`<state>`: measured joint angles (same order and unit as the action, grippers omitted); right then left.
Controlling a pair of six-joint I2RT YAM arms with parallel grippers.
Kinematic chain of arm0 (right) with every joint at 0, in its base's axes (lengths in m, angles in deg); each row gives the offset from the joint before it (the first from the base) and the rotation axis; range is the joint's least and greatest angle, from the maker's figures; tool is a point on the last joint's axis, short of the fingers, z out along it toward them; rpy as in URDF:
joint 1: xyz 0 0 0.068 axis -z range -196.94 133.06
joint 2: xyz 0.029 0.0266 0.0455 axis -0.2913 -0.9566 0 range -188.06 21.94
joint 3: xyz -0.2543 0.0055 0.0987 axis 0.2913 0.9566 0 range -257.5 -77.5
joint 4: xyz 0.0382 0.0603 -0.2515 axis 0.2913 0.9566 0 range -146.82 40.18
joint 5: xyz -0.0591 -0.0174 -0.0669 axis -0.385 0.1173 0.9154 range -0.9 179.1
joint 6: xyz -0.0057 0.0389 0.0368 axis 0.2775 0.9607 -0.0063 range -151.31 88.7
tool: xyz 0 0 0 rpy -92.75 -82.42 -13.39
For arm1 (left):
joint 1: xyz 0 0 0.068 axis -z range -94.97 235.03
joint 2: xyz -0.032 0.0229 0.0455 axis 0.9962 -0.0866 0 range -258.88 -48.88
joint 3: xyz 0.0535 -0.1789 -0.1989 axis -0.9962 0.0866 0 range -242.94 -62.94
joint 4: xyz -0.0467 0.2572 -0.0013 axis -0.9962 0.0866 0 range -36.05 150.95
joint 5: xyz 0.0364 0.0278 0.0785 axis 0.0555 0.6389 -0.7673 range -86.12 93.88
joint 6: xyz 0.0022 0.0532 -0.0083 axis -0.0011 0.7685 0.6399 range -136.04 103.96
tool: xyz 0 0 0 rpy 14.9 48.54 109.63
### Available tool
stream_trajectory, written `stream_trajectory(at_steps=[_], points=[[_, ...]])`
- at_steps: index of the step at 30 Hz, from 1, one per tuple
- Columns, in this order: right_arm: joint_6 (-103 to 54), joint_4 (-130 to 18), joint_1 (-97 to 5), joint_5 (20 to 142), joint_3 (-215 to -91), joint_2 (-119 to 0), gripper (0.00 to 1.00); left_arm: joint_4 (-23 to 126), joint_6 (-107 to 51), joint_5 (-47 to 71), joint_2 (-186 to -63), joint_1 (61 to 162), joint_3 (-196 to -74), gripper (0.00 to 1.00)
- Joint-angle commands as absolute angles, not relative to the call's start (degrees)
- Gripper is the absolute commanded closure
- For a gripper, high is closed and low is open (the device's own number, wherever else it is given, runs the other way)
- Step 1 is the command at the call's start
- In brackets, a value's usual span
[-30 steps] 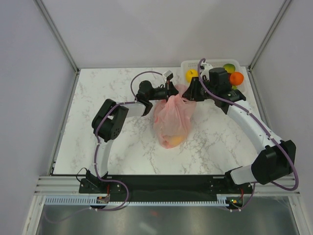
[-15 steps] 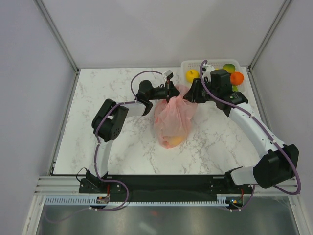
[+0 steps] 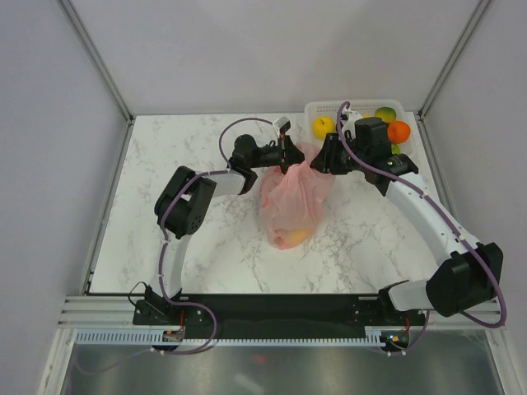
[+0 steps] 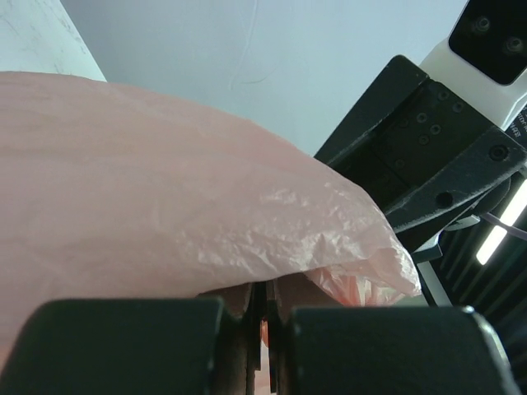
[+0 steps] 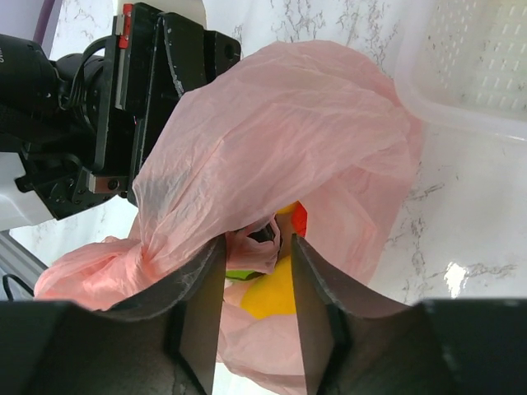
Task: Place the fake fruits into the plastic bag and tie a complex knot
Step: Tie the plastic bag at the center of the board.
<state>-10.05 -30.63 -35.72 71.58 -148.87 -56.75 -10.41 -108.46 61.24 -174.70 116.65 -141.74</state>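
Observation:
The pink plastic bag (image 3: 290,206) lies on the marble table with its top lifted. Fake fruits show through the film near its lower end (image 3: 292,237). My left gripper (image 3: 284,160) is shut on the bag's gathered top; in the left wrist view its jaws (image 4: 265,304) pinch pink film and the bag (image 4: 165,206) drapes over them. My right gripper (image 3: 323,158) is at the bag's upper right. In its wrist view its fingers (image 5: 257,255) stand apart around a loose fold of bag (image 5: 288,123), above a yellow fruit (image 5: 268,296), a red one (image 5: 299,218) and a green one (image 5: 243,274).
A white lattice basket (image 3: 354,107) stands at the back right corner, holding a yellow fruit (image 3: 322,126), an orange one (image 3: 398,132) and a greenish one (image 3: 384,114). Its edge (image 5: 461,74) lies just right of the bag. Frame posts border the table.
The right arm's forearm and elbow have swung slightly outward to the right. The left gripper and the bag have stayed put.

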Motion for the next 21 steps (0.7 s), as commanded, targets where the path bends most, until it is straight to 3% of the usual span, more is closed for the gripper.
stream_trajectory(at_steps=[1,8,9,10,14,21], points=[[-9.7,-29.2,-35.7,71.8,-149.1,-55.5,0.56,-11.4,-105.9,59.7,-171.4,116.6,-142.7,0.98],[-9.6,-29.2,-35.8,71.1,-149.0,-55.4,0.81,-11.4,-105.7,59.4,-171.4,116.6,-142.4,0.98],[-9.7,-29.5,-35.8,71.2,-149.1,-55.4,0.93,-11.4,-105.6,59.5,-171.3,116.6,-142.4,0.98],[-9.7,-29.5,-35.8,71.3,-149.2,-55.5,0.98,-11.5,-105.6,59.7,-171.4,116.6,-142.4,0.98],[-9.8,-29.8,-35.7,71.8,-149.6,-55.7,1.0,-11.5,-105.7,59.7,-171.3,116.6,-142.2,0.96],[-9.9,-29.9,-35.8,72.8,-149.5,-55.6,1.0,-11.2,-104.3,60.0,-169.7,115.6,-140.2,0.79]])
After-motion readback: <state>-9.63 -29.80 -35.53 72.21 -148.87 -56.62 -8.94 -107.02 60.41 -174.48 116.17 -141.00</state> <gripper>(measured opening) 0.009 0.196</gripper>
